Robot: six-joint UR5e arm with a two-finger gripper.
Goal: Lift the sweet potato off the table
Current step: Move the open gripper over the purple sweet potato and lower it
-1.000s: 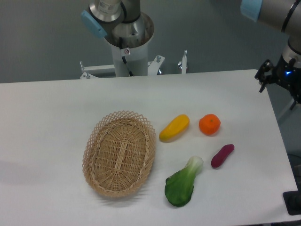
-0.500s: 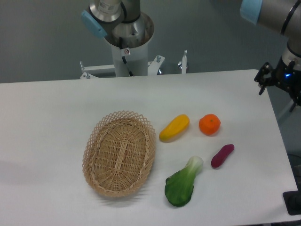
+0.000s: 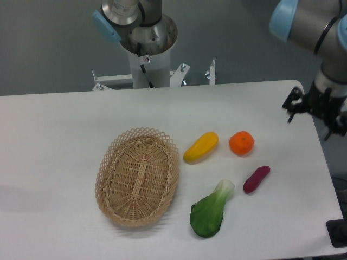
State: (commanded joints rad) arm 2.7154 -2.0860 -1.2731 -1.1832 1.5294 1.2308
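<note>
The tool [image 3: 313, 111] is seen at the right edge of the white surface [image 3: 65, 124], hung from a grey arm with a pale blue joint cap. Its dark fingers [image 3: 291, 104] are partly cut off by the frame's edge and blurred against the arm, so whether the tool is spread wide or drawn narrow cannot be told; nothing is seen held in it.

The sweet potato [image 3: 256, 179], small, slim and dark magenta, is found below and to the left of the tool, well apart from it, lying flat on the surface with its upper end tilted toward the tool's side. Nearer the tool's height but farther left, a round orange fruit [image 3: 242, 143] is set just above the sweet potato, apart from it. Beyond that, a yellow oblong vegetable [image 3: 200, 147] is laid on a slant beside the orange. Below it, a bok choy [image 3: 211, 210] with a pale stem and dark green leaves is placed near the sweet potato's lower end, not touching it.

Farthest from the tool, an oval wicker basket [image 3: 137, 176] is seen standing on the surface, to the left of the yellow vegetable. Behind the surface, the arm's white pedestal [image 3: 150, 59] is mounted at the far edge.
</note>
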